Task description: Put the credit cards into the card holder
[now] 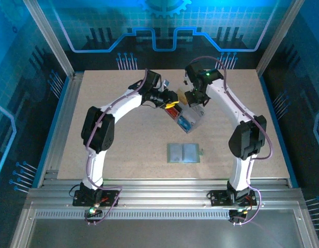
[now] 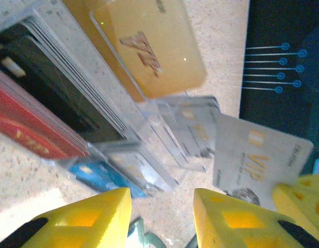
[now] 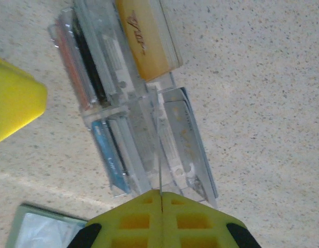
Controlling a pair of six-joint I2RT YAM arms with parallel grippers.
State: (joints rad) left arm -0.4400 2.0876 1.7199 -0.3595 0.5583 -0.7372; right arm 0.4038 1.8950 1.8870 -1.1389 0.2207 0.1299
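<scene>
While most of the credit cards (image 3: pixel 146 46) stand on edge in stacks inside a clear tray (image 1: pixel 196 118) set askew on the table (image 1: pixel 128 144), a bit past centre twd the far side, one grey-white card (image 2: pixel 255 160) w/ gold "VIP" lettering is up out of the compartments. It is pinched at one end by the right claw (image 3: pixel 162 200), whose yellow fingers are pressed tight together on it. From the right wrist that card shows edge-on, as a thin line running away from the fingertips over the tray. In the tray, a tan-gold stack (image 2: pixel 149 46) fills one end compartment, w/ black (image 2: pixel 56 88) & red (image 2: pixel 25 129) stacks side by side next to it. A blue stack (image 2: pixel 100 178) and more grey-white cards (image 2: pixel 193 129) sit in the adjoining row. The left claw (image 2: pixel 162 201) hangs above the red/black side of the tray, fingers apart w/ nothing btwn them. It is close beside the right claw, one of whose yellow fingers shows at the lower right corner of the left wrist view, touching the held card. The card holder (image 1: pixel 184 153) lies opened flat on the table, nearer the arm bases than the tray and apart from it, roughly btwn the two arms, small tab on its right edge.
</scene>
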